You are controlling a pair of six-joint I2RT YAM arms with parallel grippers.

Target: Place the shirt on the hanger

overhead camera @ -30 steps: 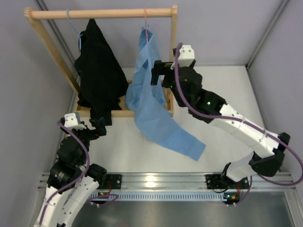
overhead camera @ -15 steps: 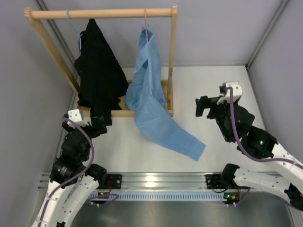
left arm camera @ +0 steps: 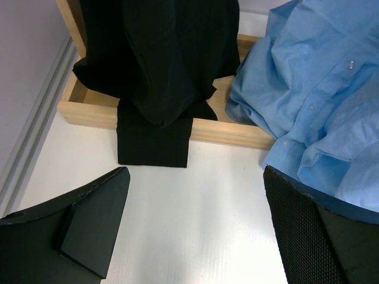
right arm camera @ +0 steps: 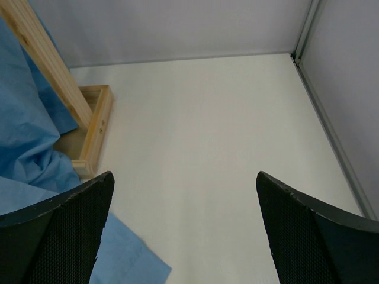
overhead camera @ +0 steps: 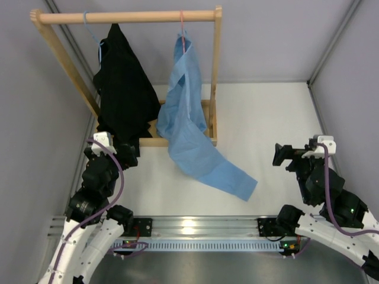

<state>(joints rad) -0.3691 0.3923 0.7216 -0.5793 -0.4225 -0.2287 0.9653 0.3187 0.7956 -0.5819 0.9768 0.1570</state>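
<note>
The light blue shirt [overhead camera: 188, 112] hangs from the pink hanger [overhead camera: 182, 31] on the wooden rail [overhead camera: 127, 17]; its lower part trails across the table toward the front. It also shows in the left wrist view [left arm camera: 314, 100] and the right wrist view [right arm camera: 29, 142]. My left gripper [overhead camera: 121, 155] is open and empty, raised in front of the rack, left of the shirt. My right gripper [overhead camera: 283, 155] is open and empty at the right side of the table, well apart from the shirt.
A black garment [overhead camera: 121, 83] hangs on a thin blue hanger [overhead camera: 89, 26] at the rail's left. The wooden rack base [overhead camera: 177, 141] sits on the white table [overhead camera: 266, 112]. Grey walls close in on both sides.
My right arm has pulled back from the shirt at the rack to the table's right front. My left gripper has shifted slightly right. The shirt stays hanging.
</note>
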